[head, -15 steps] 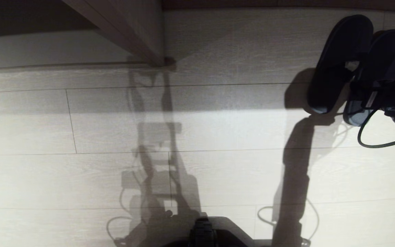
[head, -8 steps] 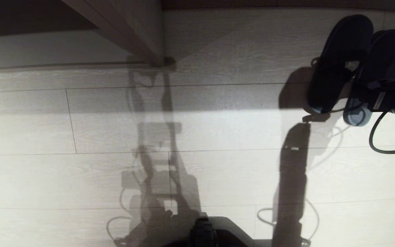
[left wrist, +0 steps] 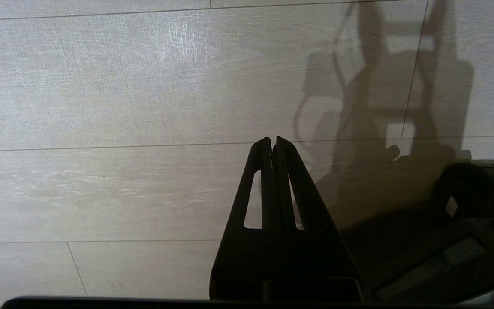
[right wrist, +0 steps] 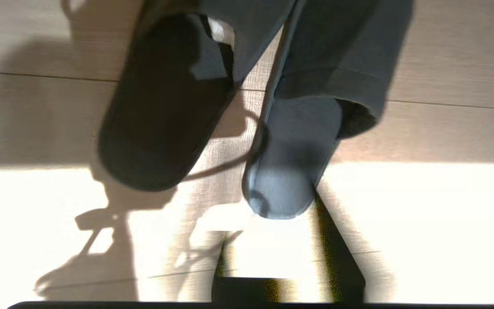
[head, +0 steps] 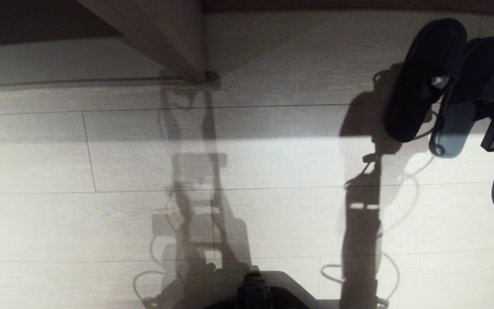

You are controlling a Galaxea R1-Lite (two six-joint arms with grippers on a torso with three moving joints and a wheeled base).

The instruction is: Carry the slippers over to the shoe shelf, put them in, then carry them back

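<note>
Position of the work items: the slippers (head: 427, 77) lie side by side on the floor (head: 272, 171), ahead of the robot and far to its right. The shoe shelf (head: 161, 38), with its slanted panel, stands ahead and to the left, well apart from them. Neither slipper is inside it.

Orientation: both long axes run roughly away from the robot, with the rounded toes at the far end and the open heels at the near end. The two lean slightly, so the heels sit further to the left than the toes. The darker slipper (head: 418, 98) is the inner one. The blue-grey slipper (head: 461, 120) is the outer one, and the two touch or nearly touch along their inner edges.

Right gripper (head: 485, 109): it sits at the outer flank of the blue-grey slipper, near its heel half, and approaches from the right edge of the head view. The fingers are still apart, closing. Glare washes out the right wrist view, so it cannot be confirmed whether they pinch any fabric. Both slippers appear to lie flat on the floor.

Left gripper (left wrist: 272, 143): parked over bare floor with its fingers pressed together, well away from the slippers.

Governing relation: the slippers lie just ahead of the right gripper, heels toward it, so the right arm is much the nearer. In all likelihood any grasp must enter from the heel end, along the long axis.
</note>
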